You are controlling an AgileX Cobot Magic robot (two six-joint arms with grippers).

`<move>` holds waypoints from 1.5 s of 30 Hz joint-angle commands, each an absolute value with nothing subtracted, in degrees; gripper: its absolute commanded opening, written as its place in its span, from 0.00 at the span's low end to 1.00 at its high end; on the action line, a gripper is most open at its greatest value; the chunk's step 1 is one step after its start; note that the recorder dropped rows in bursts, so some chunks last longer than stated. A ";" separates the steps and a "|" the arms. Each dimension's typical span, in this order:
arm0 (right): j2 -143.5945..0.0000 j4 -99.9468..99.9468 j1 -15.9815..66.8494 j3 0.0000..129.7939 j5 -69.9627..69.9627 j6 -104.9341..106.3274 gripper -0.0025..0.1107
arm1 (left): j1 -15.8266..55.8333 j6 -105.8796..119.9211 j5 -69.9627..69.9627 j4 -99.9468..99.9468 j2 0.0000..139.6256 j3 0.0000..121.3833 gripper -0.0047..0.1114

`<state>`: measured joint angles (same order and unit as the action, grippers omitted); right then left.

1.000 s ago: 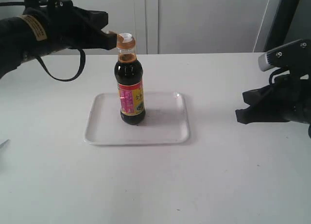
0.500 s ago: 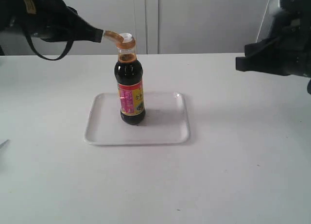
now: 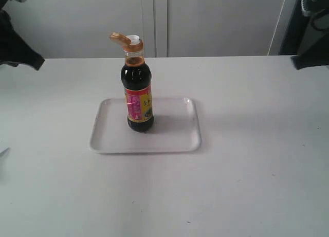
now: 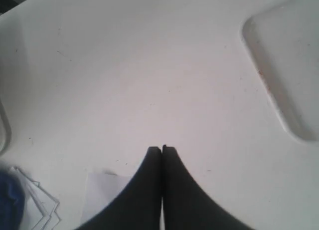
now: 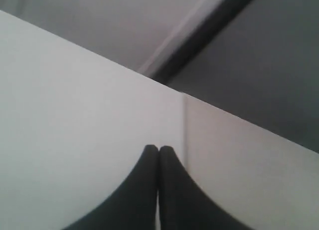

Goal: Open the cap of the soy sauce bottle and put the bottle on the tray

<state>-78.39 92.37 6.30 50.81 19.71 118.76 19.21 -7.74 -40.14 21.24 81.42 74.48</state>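
Note:
The soy sauce bottle (image 3: 138,95) stands upright on the white tray (image 3: 169,137), left of the tray's middle. Its golden-brown cap (image 3: 127,41) is flipped open, the lid hinged out to the left and the white spout showing. My left gripper (image 4: 162,149) is shut and empty above the bare table, with a corner of the tray (image 4: 284,65) off to one side. My right gripper (image 5: 159,148) is also shut on nothing, over the table near its edge. In the exterior view both arms sit far out at the left and right borders, well apart from the bottle.
White paper sheets (image 4: 107,190) and something blue (image 4: 10,197) lie on the table near the left gripper. Grey cabinet panels (image 3: 205,21) stand behind the table. A dark upright post (image 3: 295,21) rises at the back right.
The left arm has drawn back from the open cap to the far left edge. The right arm has risen and pulled away to the right. Bottle and tray have stayed put.

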 commanded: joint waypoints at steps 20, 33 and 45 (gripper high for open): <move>-77.57 76.32 6.20 51.33 -29.37 122.45 0.02 | 17.79 -2.36 -41.59 16.94 78.40 74.76 0.04; -77.57 18.81 5.40 52.18 -37.29 64.79 0.02 | 17.79 -7.56 -45.66 16.27 77.52 74.76 0.04; -77.08 9.26 -4.23 54.20 -41.42 23.21 0.02 | 17.79 -7.20 -46.45 15.62 72.37 71.10 0.04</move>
